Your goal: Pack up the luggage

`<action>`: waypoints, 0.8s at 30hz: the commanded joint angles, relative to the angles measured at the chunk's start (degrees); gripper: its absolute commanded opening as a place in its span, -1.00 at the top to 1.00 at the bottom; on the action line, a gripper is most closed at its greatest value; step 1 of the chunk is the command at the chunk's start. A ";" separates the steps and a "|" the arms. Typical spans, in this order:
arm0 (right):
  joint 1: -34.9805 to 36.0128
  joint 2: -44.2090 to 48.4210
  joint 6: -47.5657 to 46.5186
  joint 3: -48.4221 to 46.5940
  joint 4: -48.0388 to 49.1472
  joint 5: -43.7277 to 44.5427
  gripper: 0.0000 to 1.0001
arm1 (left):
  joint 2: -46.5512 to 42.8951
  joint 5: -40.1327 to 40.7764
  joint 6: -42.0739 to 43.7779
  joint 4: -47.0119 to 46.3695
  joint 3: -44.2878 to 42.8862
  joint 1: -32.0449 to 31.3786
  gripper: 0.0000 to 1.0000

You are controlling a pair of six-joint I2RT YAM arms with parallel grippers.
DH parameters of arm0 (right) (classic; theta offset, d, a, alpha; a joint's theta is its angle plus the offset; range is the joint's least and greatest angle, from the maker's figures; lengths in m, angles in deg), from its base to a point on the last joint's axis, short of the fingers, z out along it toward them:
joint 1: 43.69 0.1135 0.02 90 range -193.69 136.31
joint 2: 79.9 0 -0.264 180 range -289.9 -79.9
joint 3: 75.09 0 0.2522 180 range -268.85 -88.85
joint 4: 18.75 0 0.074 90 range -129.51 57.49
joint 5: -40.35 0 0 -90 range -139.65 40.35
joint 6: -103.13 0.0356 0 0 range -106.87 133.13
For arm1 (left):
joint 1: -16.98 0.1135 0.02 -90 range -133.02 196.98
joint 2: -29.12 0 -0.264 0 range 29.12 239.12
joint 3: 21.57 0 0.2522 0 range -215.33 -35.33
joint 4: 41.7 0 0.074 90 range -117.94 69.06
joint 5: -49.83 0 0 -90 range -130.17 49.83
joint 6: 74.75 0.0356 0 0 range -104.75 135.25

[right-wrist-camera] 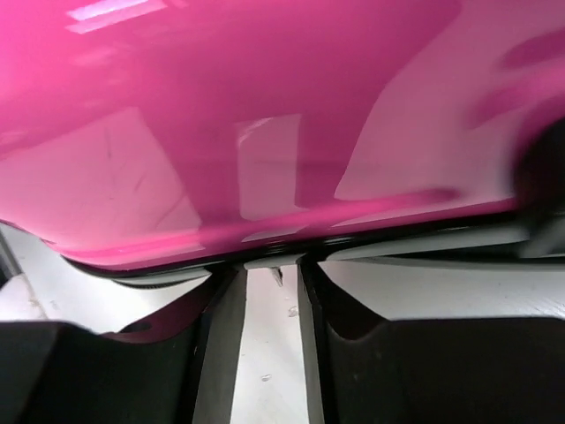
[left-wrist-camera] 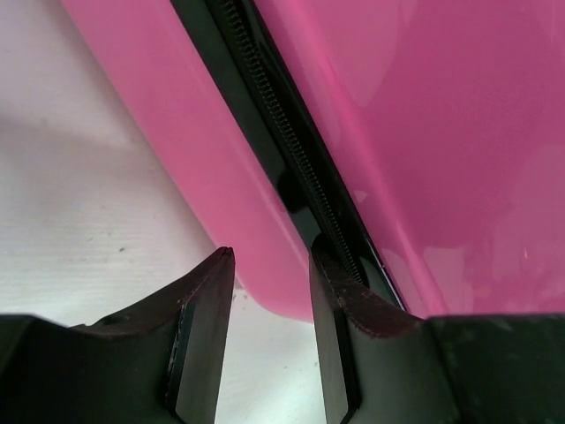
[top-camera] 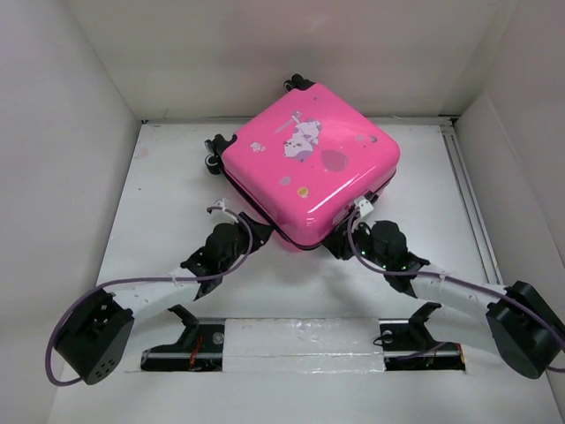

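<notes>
The luggage point(top-camera: 309, 163) is a glossy hot-pink hard-shell case. It lies flat and closed on the white table, cartoon print up. My left gripper point(top-camera: 256, 228) is at its near-left edge. In the left wrist view this gripper point(left-wrist-camera: 272, 256) is open, its tips astride the rounded edge of the luggage's point(left-wrist-camera: 221, 177) lower shell. One tip rests by the black zipper seam point(left-wrist-camera: 291, 150), and table shows between the fingers. My right gripper point(top-camera: 353, 234) is at the near-right edge. It point(right-wrist-camera: 269, 269) is open just under the luggage point(right-wrist-camera: 265, 106) rim, with white table showing between its tips.
Black wheels point(top-camera: 214, 150) stick out at the case's back left, and more point(top-camera: 298, 84) at the far corner. White walls close in the table on three sides. A metal rail point(top-camera: 463, 194) runs along the right. The arm bases point(top-camera: 300, 349) sit at the near edge.
</notes>
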 commanded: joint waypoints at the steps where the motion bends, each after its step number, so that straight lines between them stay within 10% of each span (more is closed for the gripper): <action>1: 1.15 -2.62 -0.63 -2.57 9.42 2.20 0.30 | 4.10 -3.00 1.24 -5.63 -1.97 -2.50 0.31; 9: 6.16 -6.58 0.61 0.15 23.57 6.94 1.00 | 6.83 -3.00 1.24 -7.64 -3.20 -3.56 0.36; 24: 35.42 -3.22 15.02 -0.80 -4.36 26.11 1.00 | 16.58 -1.59 -0.43 -14.76 -10.15 -5.84 0.38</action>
